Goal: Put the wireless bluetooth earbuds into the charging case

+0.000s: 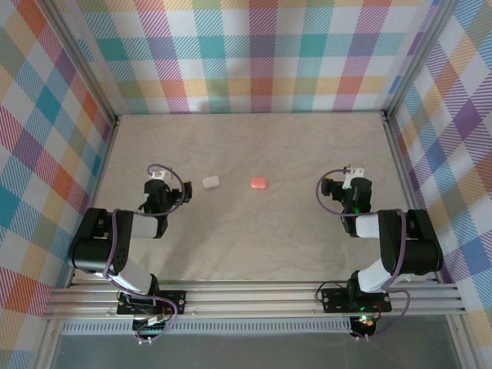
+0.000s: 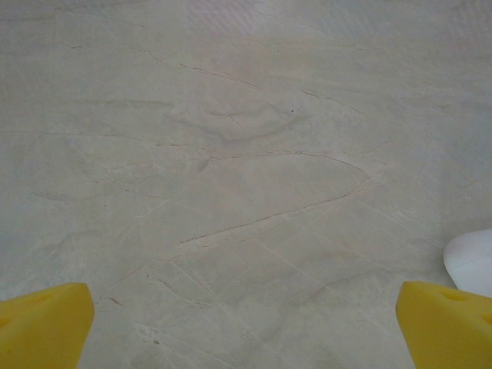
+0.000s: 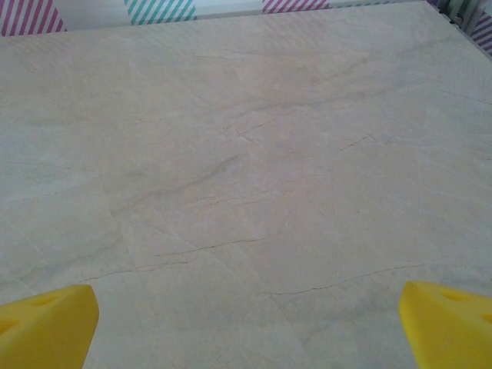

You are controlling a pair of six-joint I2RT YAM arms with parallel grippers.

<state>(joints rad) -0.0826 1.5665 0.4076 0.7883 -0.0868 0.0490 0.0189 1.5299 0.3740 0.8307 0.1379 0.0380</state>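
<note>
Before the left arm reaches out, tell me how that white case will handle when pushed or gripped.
The white case looks rounded and smooth, so it may slip out of closing jaws. It lies flat on the smooth table, so a push would probably slide or spin it rather than tip it. Being small, it is likely light.

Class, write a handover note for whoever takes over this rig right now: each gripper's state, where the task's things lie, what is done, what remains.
Left gripper: open, empty, above the table, white case just to its right.
Right gripper: open, empty, above the table.
Pink case lies mid-table, right of the white one, not touching.
Done: nothing evident; the cases' contents are too small to tell.
Left: seating the earbuds.
</note>
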